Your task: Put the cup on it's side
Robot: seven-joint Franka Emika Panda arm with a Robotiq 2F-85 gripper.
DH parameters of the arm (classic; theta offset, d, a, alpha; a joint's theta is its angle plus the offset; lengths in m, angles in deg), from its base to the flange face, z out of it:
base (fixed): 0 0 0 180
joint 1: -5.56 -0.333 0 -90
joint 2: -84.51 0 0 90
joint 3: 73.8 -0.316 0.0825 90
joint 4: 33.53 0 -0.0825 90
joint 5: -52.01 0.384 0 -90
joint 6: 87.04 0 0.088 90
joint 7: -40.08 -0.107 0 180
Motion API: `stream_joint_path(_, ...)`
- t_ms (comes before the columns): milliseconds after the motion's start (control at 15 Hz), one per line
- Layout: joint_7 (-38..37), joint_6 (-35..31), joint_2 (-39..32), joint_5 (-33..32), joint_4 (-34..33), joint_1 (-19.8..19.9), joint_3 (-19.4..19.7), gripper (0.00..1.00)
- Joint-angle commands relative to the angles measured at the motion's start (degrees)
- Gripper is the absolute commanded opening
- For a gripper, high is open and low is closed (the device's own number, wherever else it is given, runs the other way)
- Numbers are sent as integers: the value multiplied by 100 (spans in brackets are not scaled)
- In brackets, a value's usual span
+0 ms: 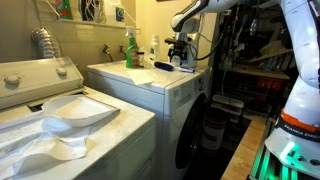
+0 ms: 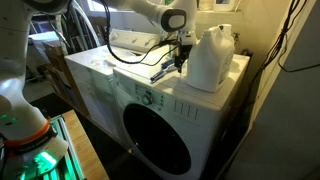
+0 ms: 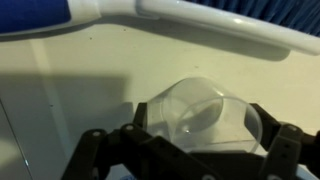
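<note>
The gripper (image 3: 200,140) has its jaws spread wide and holds nothing. The cup (image 3: 205,112) sits right between them on the washer top (image 3: 80,90), its mouth seemingly turned up toward the wrist camera, so its long axis probably stands upright in line with the claw, though the blur leaves that unsure. In an exterior view the claw hangs just beside the big white jug (image 2: 212,58), which places the cup close against the jug; there the cup itself is hidden or too small to make out, and only the wrist view shows it.
</note>
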Motion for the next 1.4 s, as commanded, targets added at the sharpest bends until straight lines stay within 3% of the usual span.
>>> stream_joint_path(0, -62, -178, 319, -45, 352, -56, 47, 100)
stream_joint_path(467, 219, -365, 630, -180, 278, -77, 5, 100)
stream_joint_path(733, 321, -1097, 403, -85, 145, -61, -23, 100)
stream_joint_path(1133, 346, -1232, 156, 88, 78, -44, -97, 100)
stream_joint_path(1267, 304, -1147, 102, 62, 59, -53, -87, 74)
stream_joint_path(1333, 277, -1085, 83, 38, 58, -61, -74, 68)
